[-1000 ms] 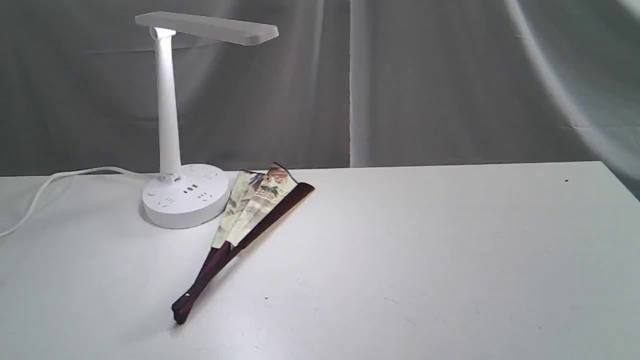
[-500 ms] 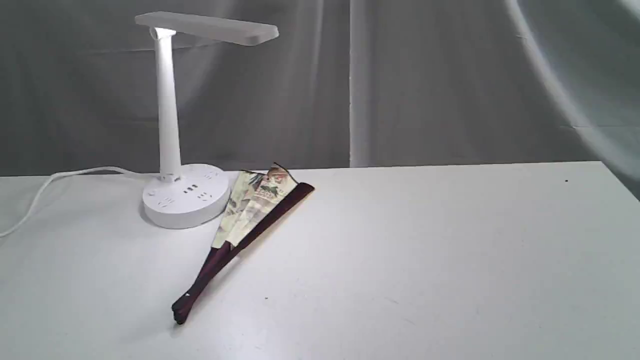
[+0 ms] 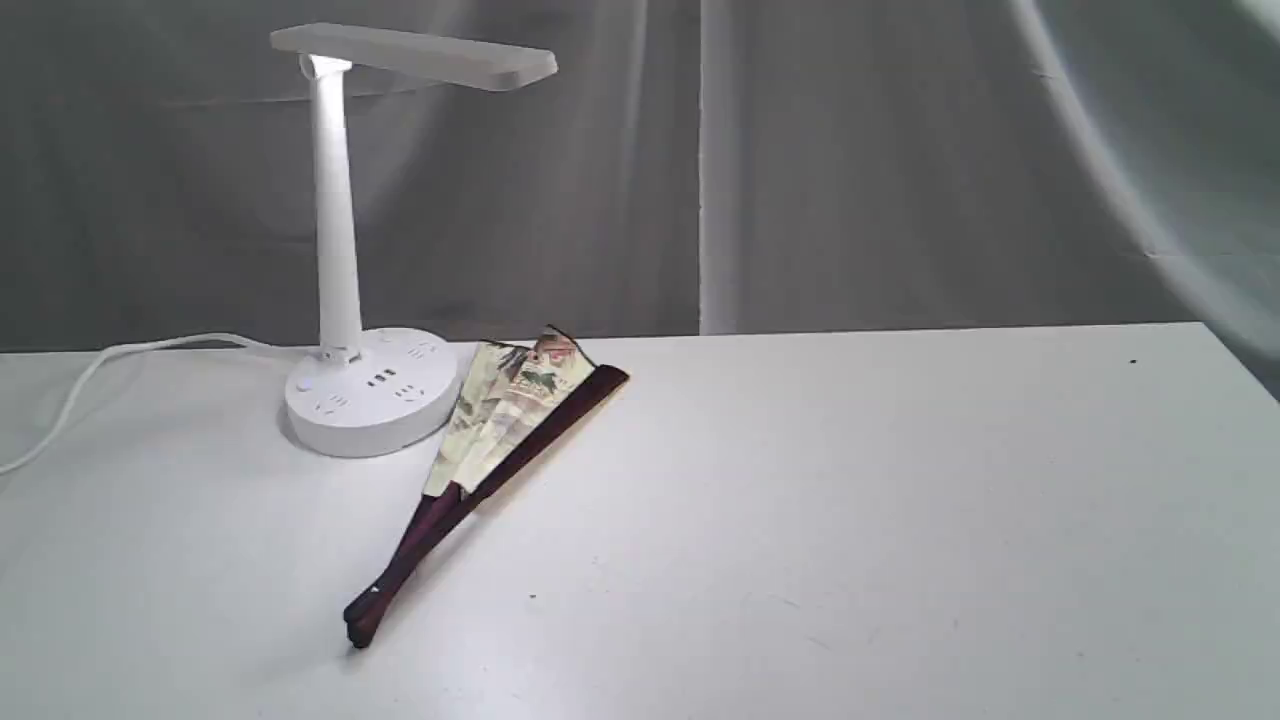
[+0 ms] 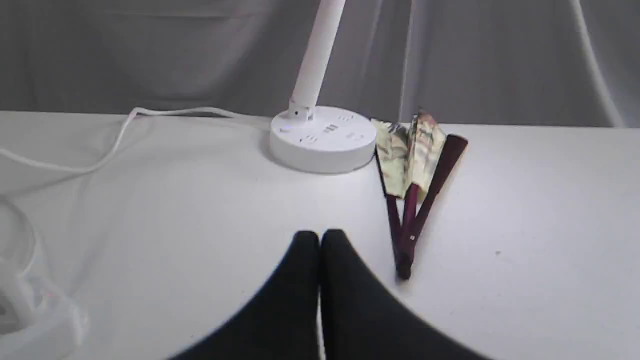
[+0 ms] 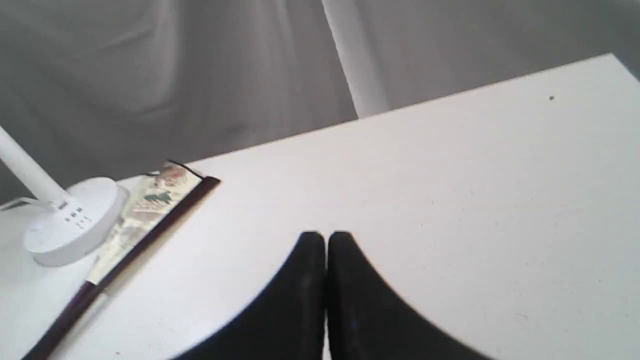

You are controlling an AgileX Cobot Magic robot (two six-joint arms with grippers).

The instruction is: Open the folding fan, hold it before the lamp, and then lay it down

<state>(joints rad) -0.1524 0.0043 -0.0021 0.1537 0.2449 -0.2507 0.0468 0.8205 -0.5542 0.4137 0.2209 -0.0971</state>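
The folding fan (image 3: 500,440) lies on the white table, only slightly spread, its maroon ribs meeting at the near pivot end and its painted cream leaf resting against the lamp's base. The white lamp (image 3: 340,250) stands at the back left, bar head up high. Neither gripper shows in the exterior view. In the left wrist view my left gripper (image 4: 320,235) is shut and empty, short of the fan (image 4: 415,185) and the lamp (image 4: 322,137). The right wrist view shows my right gripper (image 5: 326,235) shut and empty, well apart from the fan (image 5: 140,215) and lamp (image 5: 70,220).
The lamp's white cord (image 3: 90,375) trails off to the left along the table's back edge. A grey curtain hangs behind the table (image 3: 900,520). A pale, blurred plastic object (image 4: 25,305) sits at the edge of the left wrist view.
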